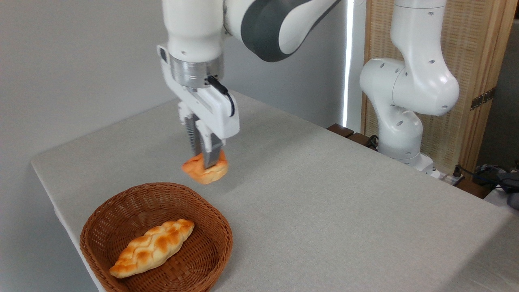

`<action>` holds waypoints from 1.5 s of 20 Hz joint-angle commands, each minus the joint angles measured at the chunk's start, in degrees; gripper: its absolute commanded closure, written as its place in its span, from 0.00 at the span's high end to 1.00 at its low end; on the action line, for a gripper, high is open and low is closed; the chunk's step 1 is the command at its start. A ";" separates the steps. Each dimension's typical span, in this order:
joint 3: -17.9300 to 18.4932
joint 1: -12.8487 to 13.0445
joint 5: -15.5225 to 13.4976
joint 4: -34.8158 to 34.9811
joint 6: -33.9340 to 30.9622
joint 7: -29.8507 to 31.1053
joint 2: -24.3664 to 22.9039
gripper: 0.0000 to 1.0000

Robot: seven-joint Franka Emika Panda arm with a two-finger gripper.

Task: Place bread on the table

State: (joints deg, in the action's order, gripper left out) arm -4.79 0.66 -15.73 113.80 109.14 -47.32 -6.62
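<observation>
Tool (206,159) fingers are clamped on the bread (204,170), pointing straight down from the white arm (279,24) and pinching the bun from above. That bread hangs in the air above the desk (324,194), clear of its grey fabric, at about one o'clock from the wicker basket (202,259) and apart from its rim. Its wider axis runs roughly nine to three o'clock, tilted slightly with the three o'clock end higher; motion blur makes the knobbly top hard to read, though it seems to face up. A braided loaf (152,247) lies in the basket, its long axis running from eight to two o'clock.
</observation>
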 commanded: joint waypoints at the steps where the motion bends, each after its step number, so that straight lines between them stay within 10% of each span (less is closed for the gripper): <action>1: 0.74 3.99 0.78 9.58 4.40 -1.28 -4.98 0.35; 12: 0.65 8.57 1.93 16.63 13.02 -1.11 -4.02 1.00; 24: 0.74 8.57 1.66 15.76 12.59 0.47 -3.84 1.00; 30: 4.86 8.48 1.84 4.53 5.13 3.38 -3.32 1.00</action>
State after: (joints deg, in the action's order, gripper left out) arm -3.50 8.55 -14.40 125.34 120.01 -44.98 -10.03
